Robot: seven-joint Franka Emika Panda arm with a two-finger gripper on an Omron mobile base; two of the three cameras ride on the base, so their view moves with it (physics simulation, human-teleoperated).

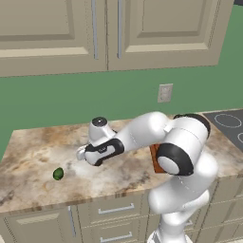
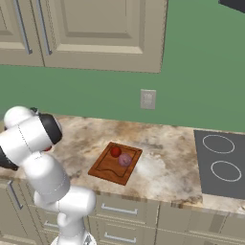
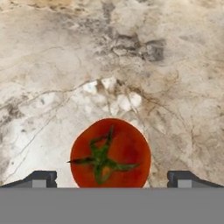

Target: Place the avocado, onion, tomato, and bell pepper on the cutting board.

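Below your hand, the tomato (image 3: 110,153) on the marble counter (image 3: 52,65), your jaws spread wide either side of it, not touching, avocado (image 1: 58,174) alone off to the left, bell pepper (image 2: 115,152) and onion (image 2: 125,160) on the cutting board (image 2: 107,170)

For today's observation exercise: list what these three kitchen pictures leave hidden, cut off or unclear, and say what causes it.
- Cutting board, left base view: mostly hidden behind the arm; whatever lies on it is unseen there.
- Tomato, hand view: lower part hidden behind the gripper, so contact with the open hand is unclear.
- Bell pepper and onion, right base view: too small to tell if they touch.
- Avocado, left base view: too small for detail.
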